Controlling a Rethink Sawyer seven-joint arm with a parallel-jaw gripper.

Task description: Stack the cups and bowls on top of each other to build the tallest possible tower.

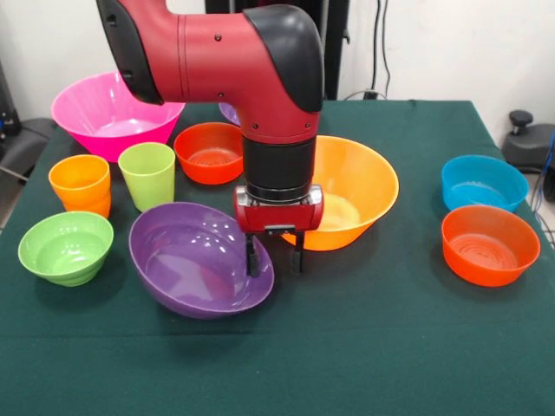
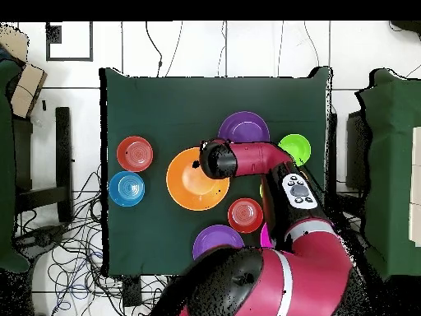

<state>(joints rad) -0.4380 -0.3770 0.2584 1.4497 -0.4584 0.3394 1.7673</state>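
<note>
My gripper (image 1: 275,257) is open and straddles the right rim of a tilted purple bowl (image 1: 195,260), one finger inside and one outside. The large yellow-orange bowl (image 1: 360,186) stands just behind it. The orange cup (image 1: 81,184) and lime green cup (image 1: 147,175) stand upright at the left. The small lime green bowl (image 1: 65,247) is in front of them and the pink bowl (image 1: 100,113) behind. A red-orange bowl (image 1: 208,152) sits by the arm. Every bowl stands apart and no tower shows. In the overhead view the arm hides the cups and my fingers.
A blue bowl (image 1: 483,180) and a second red-orange bowl (image 1: 490,244) stand at the right. A second purple bowl (image 2: 215,241) sits near the robot's base, mostly hidden behind the arm in the front view. The table (image 1: 364,347) has a green cloth.
</note>
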